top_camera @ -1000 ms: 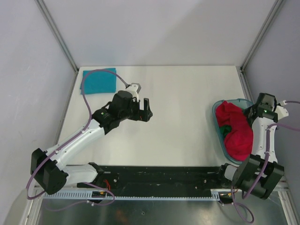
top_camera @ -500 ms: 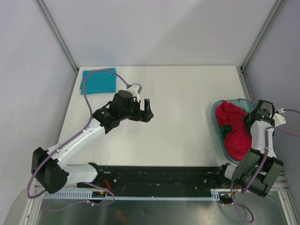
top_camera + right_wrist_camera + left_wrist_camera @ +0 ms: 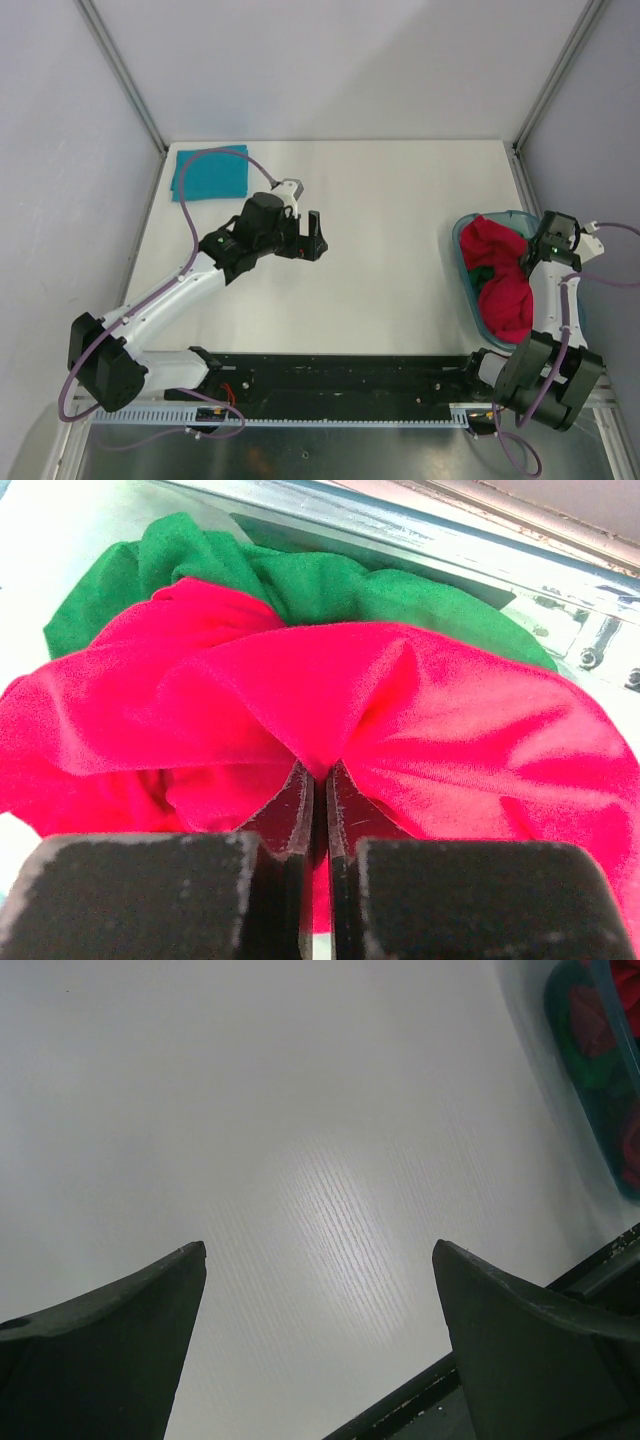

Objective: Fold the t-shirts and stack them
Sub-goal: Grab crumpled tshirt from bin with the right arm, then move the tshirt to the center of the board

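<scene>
— What's the right gripper (image 3: 318,772) doing?
— Pinching the red shirt (image 3: 440,730) in the tub (image 3: 458,235). Next, I think, lift it onto the table (image 3: 400,220).
— The left gripper (image 3: 316,236)?
— Wide open, empty. 1 teal shirt (image 3: 210,172) lies folded far left.

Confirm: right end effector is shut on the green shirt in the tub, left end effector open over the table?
No: the right wrist view shows the right end effector shut on the red shirt, with the green shirt lying behind it. The rest is right.
</scene>
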You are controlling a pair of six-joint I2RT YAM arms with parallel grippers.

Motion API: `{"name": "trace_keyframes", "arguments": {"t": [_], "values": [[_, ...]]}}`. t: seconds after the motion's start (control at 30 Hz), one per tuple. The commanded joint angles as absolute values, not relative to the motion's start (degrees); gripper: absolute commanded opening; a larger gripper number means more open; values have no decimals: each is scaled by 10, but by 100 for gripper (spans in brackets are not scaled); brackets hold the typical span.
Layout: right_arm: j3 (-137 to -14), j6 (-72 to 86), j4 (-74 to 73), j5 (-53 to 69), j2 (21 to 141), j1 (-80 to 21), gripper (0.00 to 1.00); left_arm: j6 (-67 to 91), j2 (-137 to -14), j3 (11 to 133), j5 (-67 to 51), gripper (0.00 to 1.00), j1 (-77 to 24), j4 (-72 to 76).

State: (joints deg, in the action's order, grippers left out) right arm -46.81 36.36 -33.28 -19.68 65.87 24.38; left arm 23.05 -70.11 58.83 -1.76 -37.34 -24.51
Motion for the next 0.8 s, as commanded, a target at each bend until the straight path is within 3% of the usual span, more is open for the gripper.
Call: {"name": "trace_keyframes", "arguments": {"t": [0.0, 0.37, 0.77], "values": [[-529, 353, -351, -213, 626, 226, 0, 231, -700, 591, -17, 99, -369, -234], [-700, 391, -425, -238, 563, 148, 0, 228, -693, 591, -12, 99, -370, -233], [-823, 366, -355, -190, 564, 39, 0, 230, -688, 594, -3, 99, -367, -234]]}}
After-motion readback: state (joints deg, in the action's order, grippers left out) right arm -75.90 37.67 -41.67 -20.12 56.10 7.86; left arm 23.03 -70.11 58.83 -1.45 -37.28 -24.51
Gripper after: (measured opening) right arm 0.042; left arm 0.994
